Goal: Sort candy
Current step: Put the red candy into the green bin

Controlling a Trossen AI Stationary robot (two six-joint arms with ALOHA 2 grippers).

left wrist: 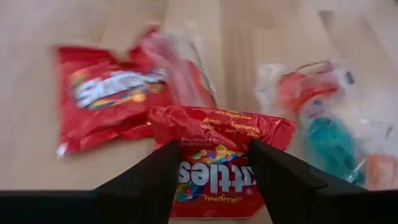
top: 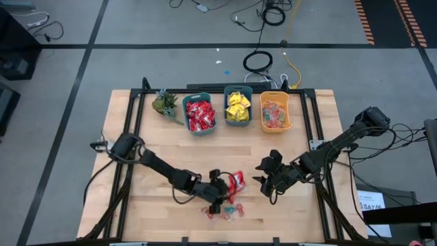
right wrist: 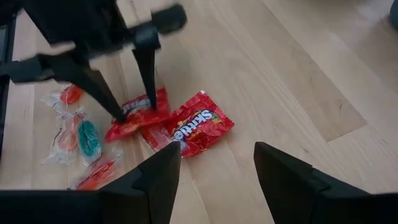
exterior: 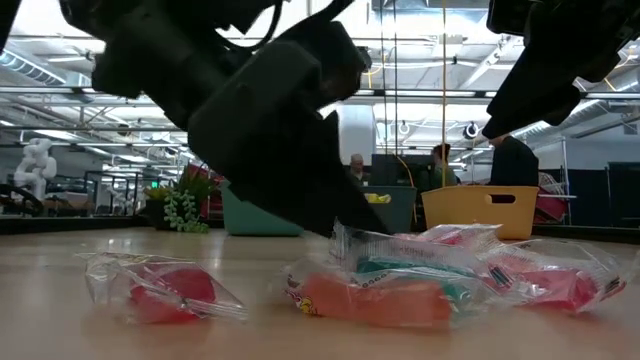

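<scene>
At the back of the table [top: 136, 171] stand three tubs in a row, with a small plant [top: 164, 103] to their left. The first tub [top: 199, 113] holds red packets. The middle tub [top: 238, 106] holds yellow packets. The orange tub [top: 275, 111] holds clear-wrapped sweets.

Near the front, the left gripper [top: 220, 196] has its fingers apart around a red packet [left wrist: 214, 155]. Another red packet [right wrist: 199, 124] lies just beside it. Small wrapped sweets [top: 224, 212] lie close by. The right gripper [top: 266, 184] hangs nearby, fingers apart, holding nothing.

Robotics lab or workshop: pale wooden table [top: 164, 154] in black metal frame on grey concrete floor [top: 61, 75], loose cables [top: 263, 61], ceiling strip lights, seated people [exterior: 440, 165] behind.
</scene>
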